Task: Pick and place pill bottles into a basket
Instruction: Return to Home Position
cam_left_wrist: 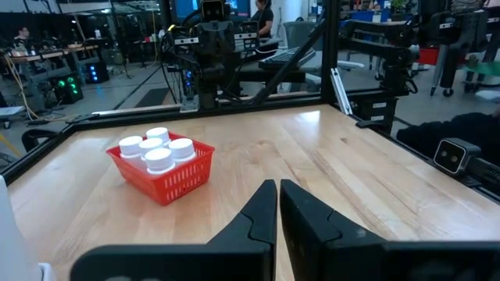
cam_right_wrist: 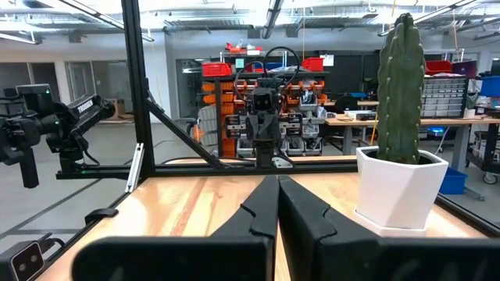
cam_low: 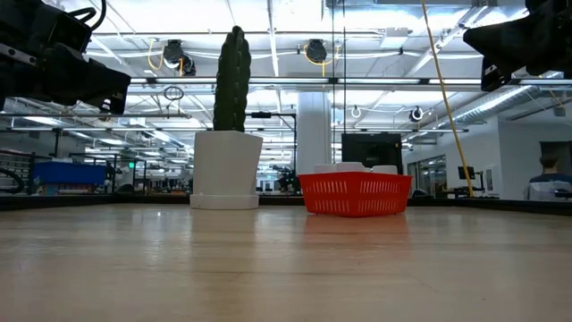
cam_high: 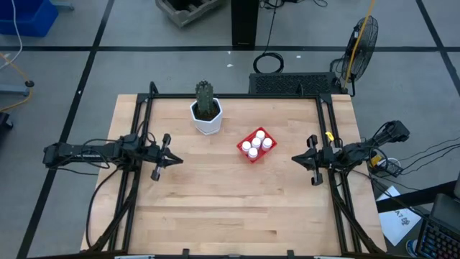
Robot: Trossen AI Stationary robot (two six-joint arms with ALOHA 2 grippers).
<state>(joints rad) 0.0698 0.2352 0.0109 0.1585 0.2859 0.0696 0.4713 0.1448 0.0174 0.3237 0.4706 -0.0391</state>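
I count 5 pill bottles inside the basket. Right gripper sits nearer it than left gripper, both pinched together, empty.

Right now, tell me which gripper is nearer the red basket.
Right. The right gripper sits a short way from the basket, toward the table's right edge. The left gripper is about twice as far off, on the opposite side.

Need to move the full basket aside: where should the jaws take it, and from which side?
Take the red basket by the top rim of one side wall, coming straight down, probably with the right gripper, which is nearer. The bottles crowd the inside and their caps stand above the rim, so pinch where a gap shows.
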